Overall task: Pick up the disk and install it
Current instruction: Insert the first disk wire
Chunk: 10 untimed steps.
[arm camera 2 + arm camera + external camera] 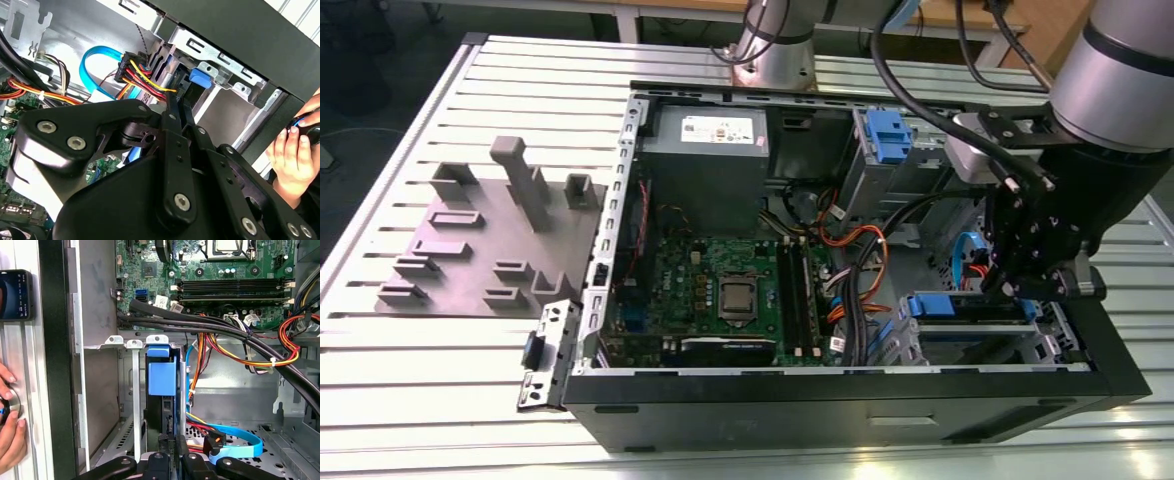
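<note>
We see the black gripper pinched narrowly on the disk, whose blue plastic bracket stands edge-on in the grey sheet-metal cage inside the computer case.

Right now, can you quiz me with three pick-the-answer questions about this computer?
1. Where is the disk? A in the metal cage; B on a shelf; C on the floor.
2. What colour is the flat cable? A green; B blue; C white.
3. The computer case is: A shut; B wrapped up; C open.

Answers: 1 A, it stands upright in the cage's slot. 2 B, the ribbon lying beside the cage is blue. 3 C, the boards and wires inside show.
</note>
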Motion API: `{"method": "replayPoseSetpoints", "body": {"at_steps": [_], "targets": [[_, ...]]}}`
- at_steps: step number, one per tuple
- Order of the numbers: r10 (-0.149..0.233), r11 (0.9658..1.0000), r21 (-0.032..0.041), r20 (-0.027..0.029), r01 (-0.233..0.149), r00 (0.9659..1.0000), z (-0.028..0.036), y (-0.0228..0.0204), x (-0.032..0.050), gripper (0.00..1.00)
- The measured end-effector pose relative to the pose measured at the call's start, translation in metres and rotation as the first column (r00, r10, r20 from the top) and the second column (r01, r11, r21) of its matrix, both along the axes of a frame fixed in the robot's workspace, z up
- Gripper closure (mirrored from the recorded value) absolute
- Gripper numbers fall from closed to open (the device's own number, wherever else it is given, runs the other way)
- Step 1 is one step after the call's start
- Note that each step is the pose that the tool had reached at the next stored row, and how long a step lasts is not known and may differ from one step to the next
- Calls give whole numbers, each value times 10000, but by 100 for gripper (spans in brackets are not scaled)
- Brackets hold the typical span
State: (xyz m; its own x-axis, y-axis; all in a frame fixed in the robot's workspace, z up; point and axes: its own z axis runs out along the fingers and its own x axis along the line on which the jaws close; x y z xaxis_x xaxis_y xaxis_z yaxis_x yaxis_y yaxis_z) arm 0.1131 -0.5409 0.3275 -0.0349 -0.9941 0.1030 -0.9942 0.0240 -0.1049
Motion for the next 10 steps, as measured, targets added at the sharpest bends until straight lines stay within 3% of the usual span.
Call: {"method": "replayPoseSetpoints", "body": {"at_steps": [10], "targets": [[0, 10000, 2, 0, 0, 10000, -5, 0, 0, 84]]}}
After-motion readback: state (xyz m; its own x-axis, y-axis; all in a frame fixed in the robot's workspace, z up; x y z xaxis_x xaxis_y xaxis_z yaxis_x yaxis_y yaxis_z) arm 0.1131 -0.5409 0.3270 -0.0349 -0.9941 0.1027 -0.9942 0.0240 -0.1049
